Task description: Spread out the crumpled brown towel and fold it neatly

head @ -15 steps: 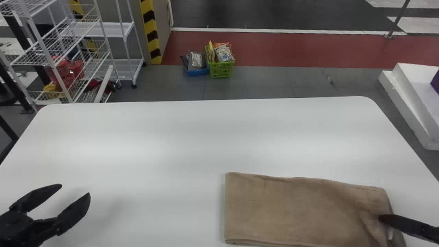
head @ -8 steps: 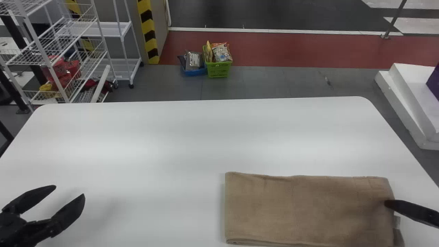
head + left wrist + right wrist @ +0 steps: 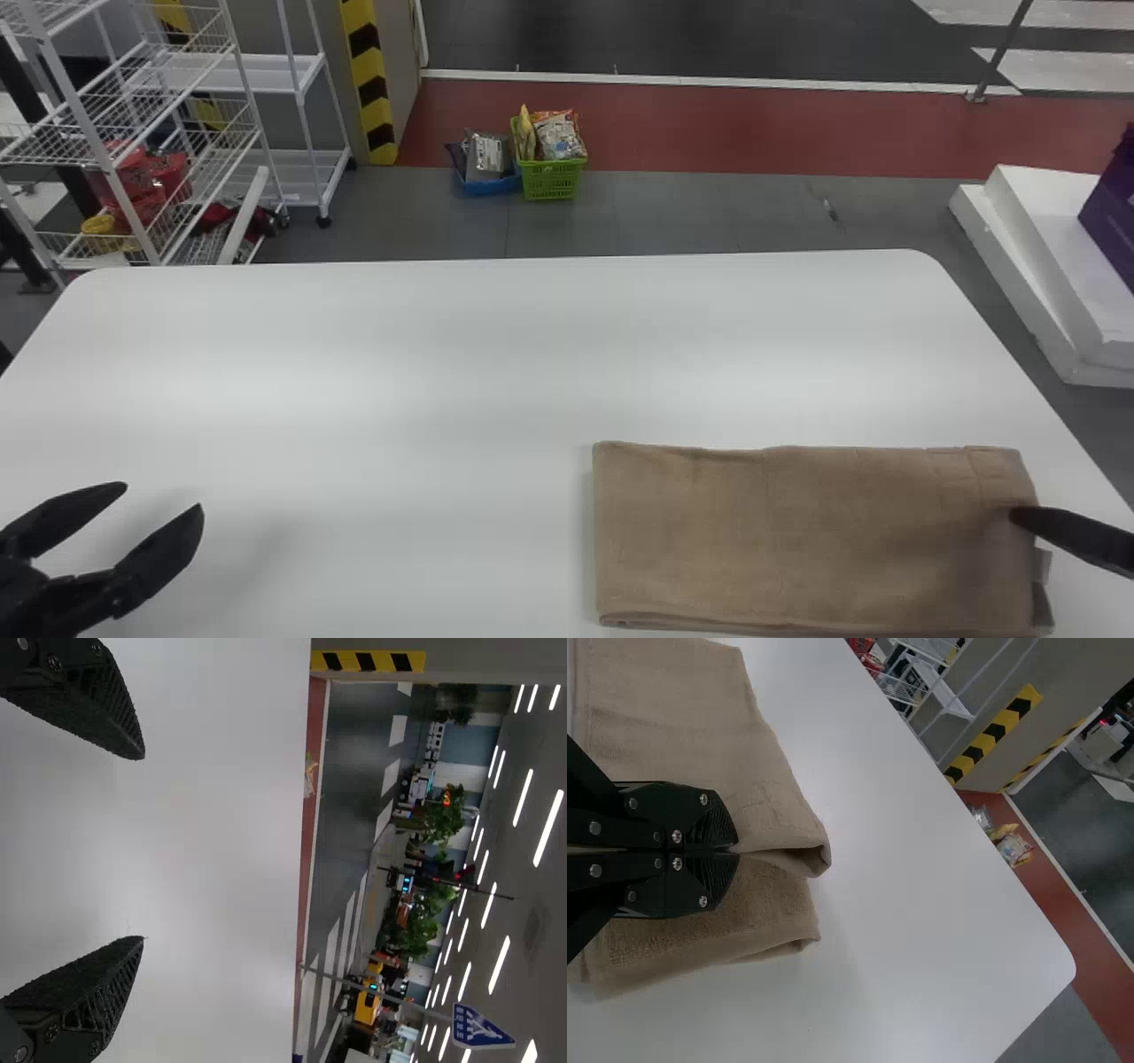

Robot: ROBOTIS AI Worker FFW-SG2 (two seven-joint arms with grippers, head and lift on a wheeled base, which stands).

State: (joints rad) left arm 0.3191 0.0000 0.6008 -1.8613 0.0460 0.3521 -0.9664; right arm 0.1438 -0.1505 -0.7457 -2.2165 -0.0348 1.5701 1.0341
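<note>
Brown cloth towel (image 3: 797, 540): folded into flat rectangle, lying on R part of white table (image 3: 425, 381), long way L to R.
R end of towel: not quite flush, w/ lower layer sticking out past top one; in R wrist view, split into upper & lower flaps.
Black R gripper (image 3: 1017, 516): at towel's R end, pinching cloth btwn closed jaws.
Black L gripper (image 3: 163, 498): held above L side of table, well apart from towel, w/ jaws wide open.
Bkgd floor: green plastic basket (image 3: 551, 182) w/ packets, just beside blue plastic basket (image 3: 492, 187), beyond table.
Far L: white metal rack (image 3: 275, 78) w/ shelves.
Far R: purple box (image 3: 1114, 208) atop white slabs (image 3: 1032, 252).
</note>
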